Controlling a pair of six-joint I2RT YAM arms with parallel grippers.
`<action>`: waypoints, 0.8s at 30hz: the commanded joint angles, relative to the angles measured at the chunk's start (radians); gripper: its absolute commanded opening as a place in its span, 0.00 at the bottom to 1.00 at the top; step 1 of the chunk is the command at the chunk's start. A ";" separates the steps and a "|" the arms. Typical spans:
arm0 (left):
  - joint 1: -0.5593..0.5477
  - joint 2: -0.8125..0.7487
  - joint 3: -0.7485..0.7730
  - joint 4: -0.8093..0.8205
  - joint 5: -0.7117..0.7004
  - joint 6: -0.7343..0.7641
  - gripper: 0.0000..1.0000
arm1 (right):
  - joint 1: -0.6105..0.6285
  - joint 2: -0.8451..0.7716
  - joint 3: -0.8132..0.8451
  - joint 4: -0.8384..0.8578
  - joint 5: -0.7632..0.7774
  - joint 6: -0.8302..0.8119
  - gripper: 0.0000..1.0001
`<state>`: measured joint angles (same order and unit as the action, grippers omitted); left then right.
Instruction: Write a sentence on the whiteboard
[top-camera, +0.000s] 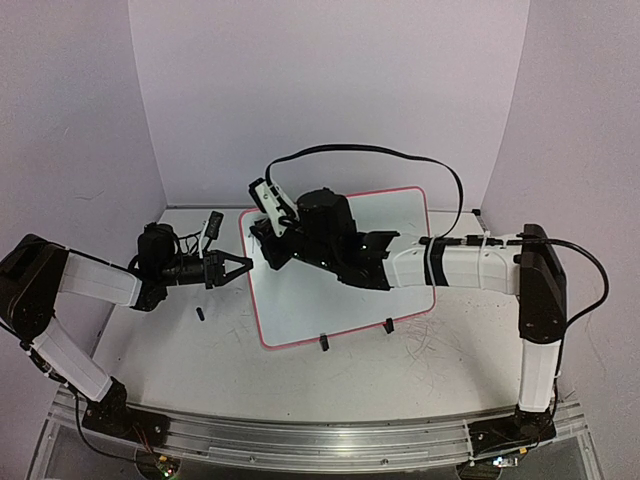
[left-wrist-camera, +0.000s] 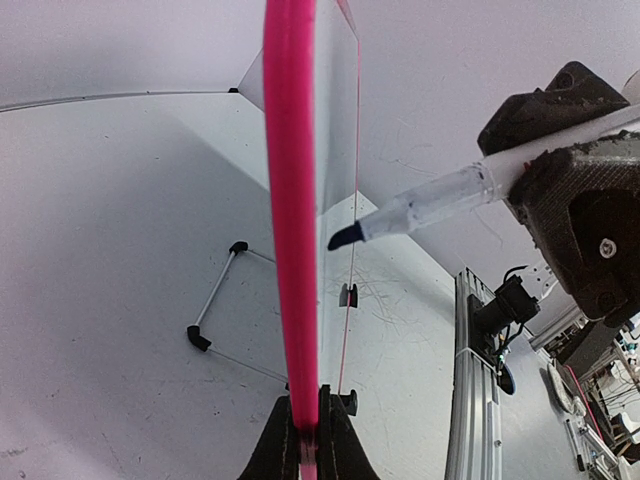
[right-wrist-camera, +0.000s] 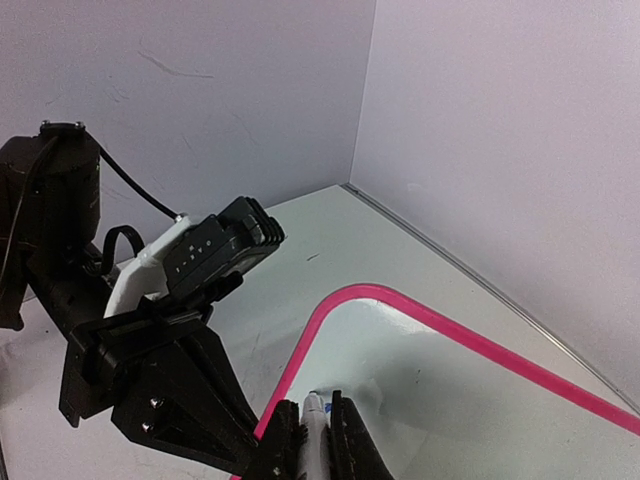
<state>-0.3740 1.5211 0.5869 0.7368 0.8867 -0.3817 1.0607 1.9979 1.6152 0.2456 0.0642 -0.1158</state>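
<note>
Whiteboard (top-camera: 325, 303), left pincer (left-wrist-camera: 307, 425) clamped on its edge — right pincer (right-wrist-camera: 315, 425) gripping a marker (left-wrist-camera: 430, 205)

Soft even light; faint glare on the whiteboard (right-wrist-camera: 450, 390), wrist views distorted

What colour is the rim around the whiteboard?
Bright pink-red. The thin rim of the rectangular white whiteboard shows best in the left wrist view.

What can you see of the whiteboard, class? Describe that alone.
The whiteboard is a white rectangle with rounded corners, a pink rim and two black clip feet on its near edge. It seems to stand tilted on the table, blank where visible. The left gripper clamps its left edge; the right gripper aims a marker at it.
</note>
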 joint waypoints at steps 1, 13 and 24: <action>-0.008 -0.018 0.022 0.005 -0.021 0.069 0.00 | -0.004 0.017 0.058 0.031 0.025 -0.001 0.00; -0.008 -0.023 0.020 0.001 -0.024 0.070 0.00 | -0.003 0.024 0.054 0.016 0.081 0.006 0.00; -0.008 -0.023 0.023 -0.003 -0.024 0.072 0.00 | -0.004 -0.001 0.019 0.011 0.171 0.018 0.00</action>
<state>-0.3740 1.5196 0.5869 0.7300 0.8784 -0.3813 1.0629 2.0102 1.6321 0.2462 0.1552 -0.1064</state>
